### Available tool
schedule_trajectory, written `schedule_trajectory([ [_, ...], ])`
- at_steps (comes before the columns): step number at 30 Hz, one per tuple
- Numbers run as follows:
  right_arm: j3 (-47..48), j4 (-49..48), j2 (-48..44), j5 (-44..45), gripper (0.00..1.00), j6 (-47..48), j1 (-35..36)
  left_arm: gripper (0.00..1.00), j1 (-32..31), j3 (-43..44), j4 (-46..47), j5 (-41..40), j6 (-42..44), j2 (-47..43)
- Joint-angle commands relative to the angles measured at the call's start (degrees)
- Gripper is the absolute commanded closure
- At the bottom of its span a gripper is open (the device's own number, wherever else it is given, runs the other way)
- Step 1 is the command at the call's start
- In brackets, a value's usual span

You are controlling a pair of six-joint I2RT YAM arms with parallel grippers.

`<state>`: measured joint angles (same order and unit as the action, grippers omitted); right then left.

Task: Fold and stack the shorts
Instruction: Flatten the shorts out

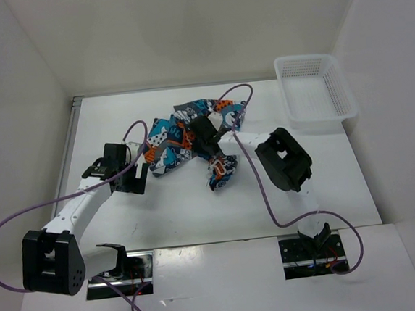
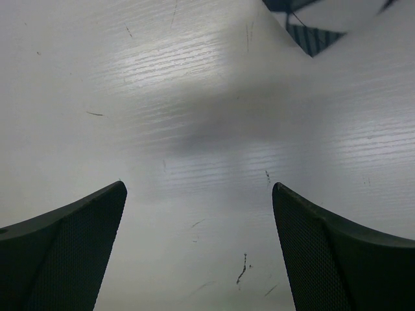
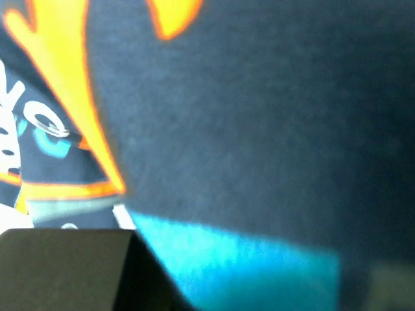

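The shorts (image 1: pixel 173 138) lie crumpled in the middle of the white table, with a bunched part (image 1: pixel 222 171) trailing toward the front. My right gripper (image 1: pixel 208 142) is down in the heap and shut on the shorts. In the right wrist view the printed fabric (image 3: pixel 259 129) fills the frame, pressed up against one dark finger (image 3: pixel 65 269). My left gripper (image 1: pixel 135 178) hovers just left of the shorts. Its fingers stand wide open (image 2: pixel 199 188) over bare table, with nothing between them.
A white mesh basket (image 1: pixel 314 91) stands at the back right corner of the table (image 1: pixel 183 208). White walls close in the back and both sides. A purple cable (image 1: pixel 256 173) loops from the right arm over the table.
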<state>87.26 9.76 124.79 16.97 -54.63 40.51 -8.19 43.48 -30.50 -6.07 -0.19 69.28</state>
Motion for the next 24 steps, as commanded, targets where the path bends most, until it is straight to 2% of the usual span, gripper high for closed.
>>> schedule_trajectory([
  [1, -9.3, 0.7, -10.4, -2.6, 1.0, 7.2, -0.2, 0.0, -0.2, 0.1, -0.8, 0.4, 0.2, -0.3],
  [5, -23.3, 2.4, -26.7, -9.7, 1.0, 9.4, -0.2, 0.0, -1.6, 3.2, -0.7, 2.5, 0.2, 0.5],
  [8, -27.0, 3.6, -32.2, -13.0, 1.0, 11.7, 0.4, 0.0, -4.5, 4.7, 1.9, 0.7, 0.2, 3.3],
  [9, -27.8, 4.1, -34.7, -13.9, 1.0, 12.5, 0.4, 0.0, -7.6, 4.7, 1.9, 0.7, 0.2, 4.5],
  [12, -25.8, 8.8, -35.4, -16.5, 1.0, 16.4, 0.4, 0.0, -13.8, 6.7, 1.9, -0.5, 0.2, 6.8],
  [13, -25.0, 10.4, -35.4, -16.5, 1.0, 18.2, 0.4, 0.0, -17.9, 6.7, 3.1, -1.7, 0.2, 7.6],
  [16, -24.2, 13.6, -38.2, -15.9, 1.0, 19.5, 0.4, 0.0, -24.3, 8.7, 1.2, -1.9, 0.2, 9.0],
  [20, -27.5, 13.0, -42.8, -15.0, 1.0, 19.0, -0.7, 0.0, -29.8, 10.0, -1.8, 3.0, 0.2, 9.0],
  [24, -28.9, 11.9, -44.2, -16.3, 1.0, 18.4, -3.8, 0.0, -33.5, 6.7, 2.9, 0.5, 0.2, 11.6],
])
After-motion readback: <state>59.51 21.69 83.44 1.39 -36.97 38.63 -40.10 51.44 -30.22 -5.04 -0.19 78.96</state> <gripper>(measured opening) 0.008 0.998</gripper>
